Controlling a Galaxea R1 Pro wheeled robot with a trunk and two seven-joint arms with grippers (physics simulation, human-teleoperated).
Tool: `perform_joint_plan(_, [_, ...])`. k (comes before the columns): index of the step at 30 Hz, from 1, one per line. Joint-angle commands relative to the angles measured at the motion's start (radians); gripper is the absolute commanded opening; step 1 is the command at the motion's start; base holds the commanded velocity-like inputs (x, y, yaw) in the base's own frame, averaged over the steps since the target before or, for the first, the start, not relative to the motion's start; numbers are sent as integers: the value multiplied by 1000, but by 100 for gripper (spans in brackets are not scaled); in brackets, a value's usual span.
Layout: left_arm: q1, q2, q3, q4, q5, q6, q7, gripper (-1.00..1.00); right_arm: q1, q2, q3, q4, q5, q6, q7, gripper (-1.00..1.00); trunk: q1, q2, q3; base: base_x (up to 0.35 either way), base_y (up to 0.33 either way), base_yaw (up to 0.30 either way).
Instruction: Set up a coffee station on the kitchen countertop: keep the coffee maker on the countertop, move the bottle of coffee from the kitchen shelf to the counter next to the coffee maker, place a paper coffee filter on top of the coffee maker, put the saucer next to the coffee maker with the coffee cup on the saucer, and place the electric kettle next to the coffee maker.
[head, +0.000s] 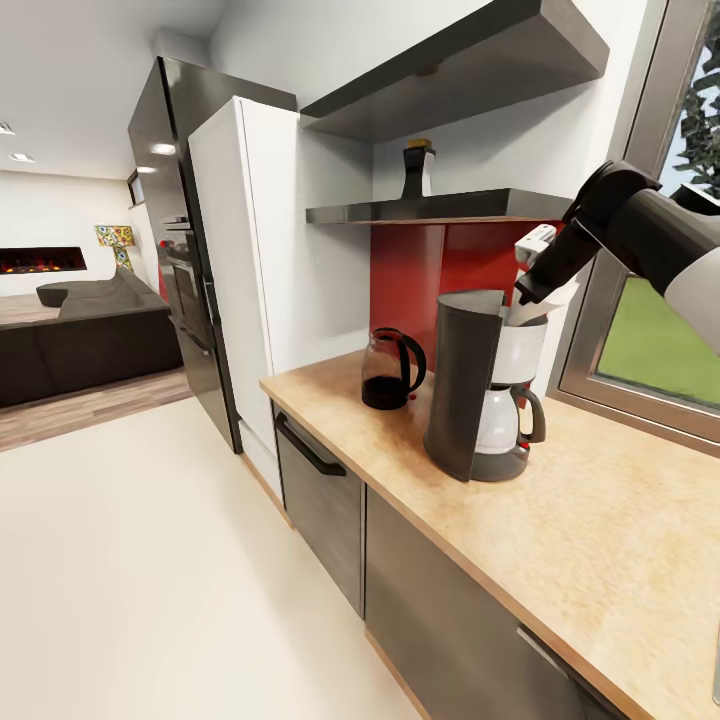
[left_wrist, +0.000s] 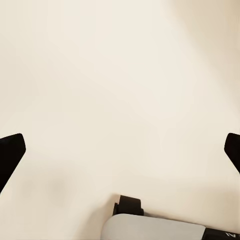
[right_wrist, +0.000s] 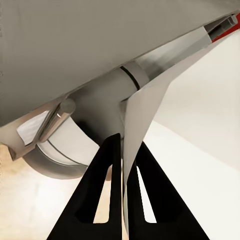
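Right wrist view: right claw (right_wrist: 122, 165) pinches a thin, floppy paper coffee filter (right_wrist: 145, 105) by its edge above the coffee maker (head: 480, 390) on the counter (head: 600, 520); light, easily creased. Left claw (left_wrist: 120, 150) gapes wide.

The head view looks forward and down along the light wooden countertop (head: 600, 540). The right wrist view is very close to the grey coffee maker (right_wrist: 90, 100), shared with the head view (head: 470, 390). The left wrist view faces the cream floor (left_wrist: 120, 75).
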Motion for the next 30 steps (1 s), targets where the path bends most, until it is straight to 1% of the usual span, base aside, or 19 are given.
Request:
perform_joint_plan(1, [0, 0, 1, -1, 1, -1, 0, 100, -1, -1, 3, -2, 8, 4, 10, -100, 0, -1, -1, 0, 0, 0])
perform_joint_plan(6, [0, 0, 1, -1, 1, -1, 0, 100, -1, -1, 3, -2, 9, 4, 40, -100, 0, -1, -1, 0, 0, 0])
perform_joint_plan(19, [0, 0, 1, -2, 1, -1, 0, 100, -1, -1, 4, -2, 10, 4, 45, -100, 0, -1, -1, 0, 0, 0])
perform_joint_plan(20, [0, 0, 1, -2, 1, -1, 0, 100, -1, -1, 4, -2, 10, 4, 45, 100, 0, -1, -1, 0, 0, 0])
perform_joint_plan(30, [0, 0, 1, -2, 1, -1, 0, 100, -1, -1, 4, -2, 10, 4, 45, 100, 0, -1, -1, 0, 0, 0])
